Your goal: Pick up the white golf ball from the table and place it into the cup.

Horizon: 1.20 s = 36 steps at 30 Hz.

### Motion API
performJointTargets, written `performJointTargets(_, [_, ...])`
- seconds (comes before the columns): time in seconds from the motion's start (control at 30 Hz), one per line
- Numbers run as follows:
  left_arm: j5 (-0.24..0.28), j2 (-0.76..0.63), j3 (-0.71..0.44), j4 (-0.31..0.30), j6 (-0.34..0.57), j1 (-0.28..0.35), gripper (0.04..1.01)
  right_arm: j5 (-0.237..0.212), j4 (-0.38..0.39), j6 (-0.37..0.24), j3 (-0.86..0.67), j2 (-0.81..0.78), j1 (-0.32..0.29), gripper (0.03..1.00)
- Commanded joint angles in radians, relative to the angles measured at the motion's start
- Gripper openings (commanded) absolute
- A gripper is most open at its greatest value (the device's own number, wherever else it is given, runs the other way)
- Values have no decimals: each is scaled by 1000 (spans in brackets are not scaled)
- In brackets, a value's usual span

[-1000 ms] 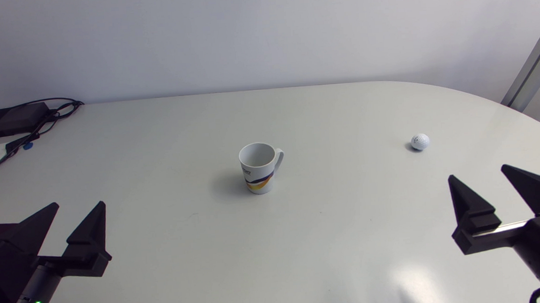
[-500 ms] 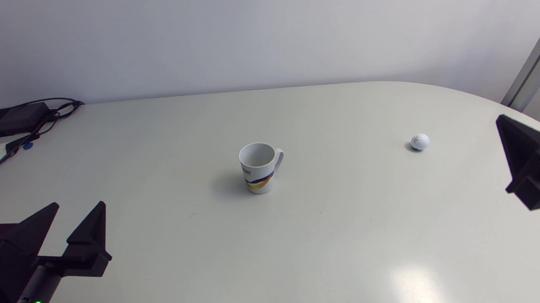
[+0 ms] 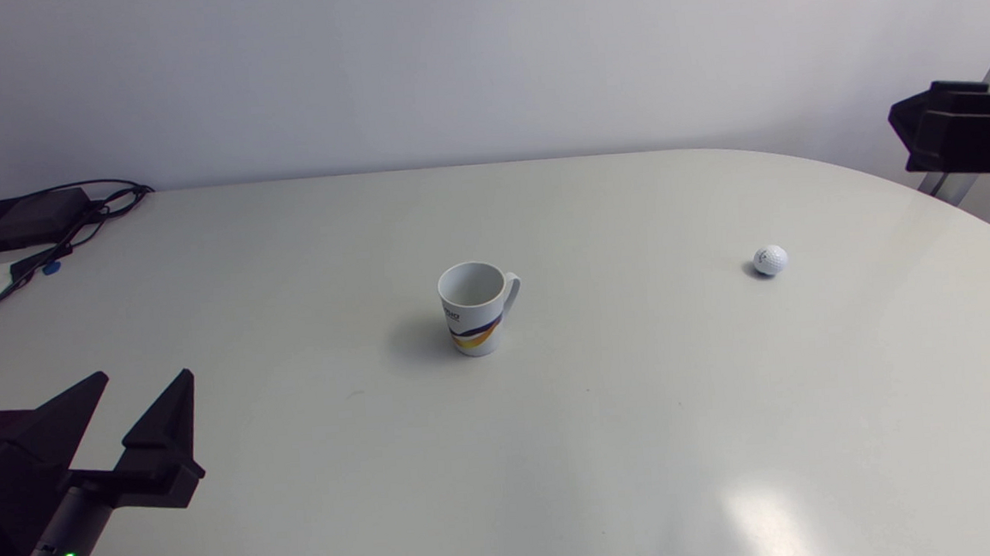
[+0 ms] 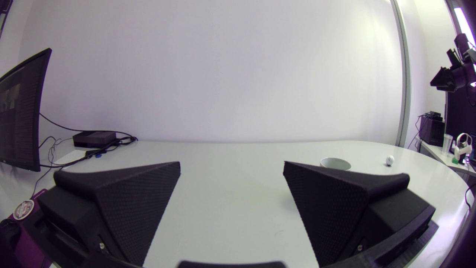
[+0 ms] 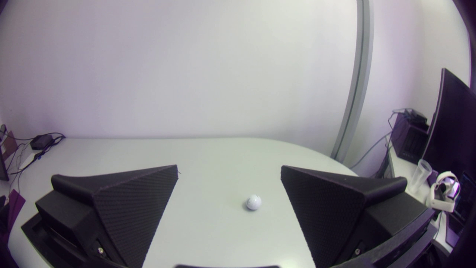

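Your right gripper (image 5: 229,169) has its two broad black wedge fingers (image 5: 122,208) spread wide, with nothing between them. It hangs above the far right side of the pale grey rounded table (image 3: 642,441). Its own camera looks down on the white dimpled golf ball (image 5: 253,202). The ball lies on the tabletop ahead of the gripper, in line with the gap between the fingers and touching neither of them.

In the head view you find that ball on the right half of the table, resting alone on the bare surface with a small shadow at its left. Well apart from it, at about the middle of the table, stands the white tapered ceramic cup (image 3: 475,307). It is upright, with its mouth open upward, its handle to the right, and a dark blue and orange band low on its wall.

Your left gripper (image 3: 144,374) sits at the near left corner, well above the table. Its fingers are also parted wide, holding nothing, and point toward the far side. From its camera only the cup's rim shows, past the right finger.

At the far left corner lies a flat black box (image 3: 19,219), with dark cables (image 3: 71,239) trailing from it along the table's left edge.
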Motion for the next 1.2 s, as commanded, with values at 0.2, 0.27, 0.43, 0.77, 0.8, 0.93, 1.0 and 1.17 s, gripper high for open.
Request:
performJointTargets(0.2, [4, -15, -17, -4, -9, -9, 992, -33, -80, 76, 152, 293, -92, 975])
performJointTargets(0.27, [4, -15, -17, -4, -9, -12, 992, -65, -110, 87, 181, 344, -110, 975])
performJointTargets(0.43, [4, -15, -17, -4, -9, -12, 992, -126, -144, 101, 235, 459, -156, 975])
performJointTargets(0.77, [4, -15, -17, -6, -9, -12, 992, -146, -210, 102, 361, 689, -167, 975])
performJointTargets(0.8, [4, -15, -17, -6, -9, -12, 992, -145, -212, 99, 379, 718, -168, 975])
performJointTargets(0.93, [4, -15, -17, -6, -8, -12, 992, -68, -225, 15, 433, 804, -142, 975])
performJointTargets(1.0, [4, -15, -17, -6, -8, -12, 992, -57, -225, 2, 464, 846, -136, 975])
performJointTargets(1.17, [4, -15, -17, -6, -8, -12, 992, -131, -216, -1, 507, 913, -142, 975])
